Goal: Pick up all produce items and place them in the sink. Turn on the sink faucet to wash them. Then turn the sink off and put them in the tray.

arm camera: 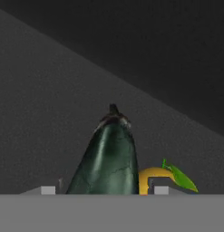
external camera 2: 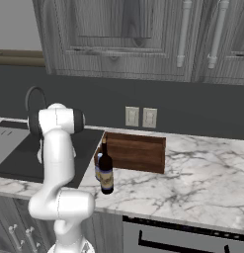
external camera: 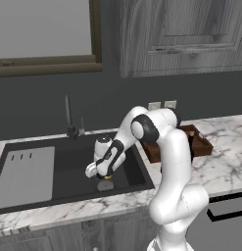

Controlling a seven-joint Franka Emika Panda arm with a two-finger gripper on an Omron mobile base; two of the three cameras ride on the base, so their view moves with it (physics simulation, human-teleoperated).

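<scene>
Left base view: the gripper [external camera: 104, 172] hangs low inside the sink [external camera: 68, 169], over the drain.

Right base view: the tray [external camera 2: 136, 152] waits on the worktop [external camera 2: 202, 183].

Hand view: the dark green item [arm camera: 109, 158] stands between the fingers, the yellow fruit [arm camera: 152, 177] just beside it. Whether the fingers pinch it I cannot tell. It looks stiff, smooth, probably slippery; grip its broad middle.

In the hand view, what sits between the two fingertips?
The dark green item stands between the fingertips in the hand view, nearly filling the gap. The yellow fruit peeks out behind it on one side, over the dark sink floor.
</scene>
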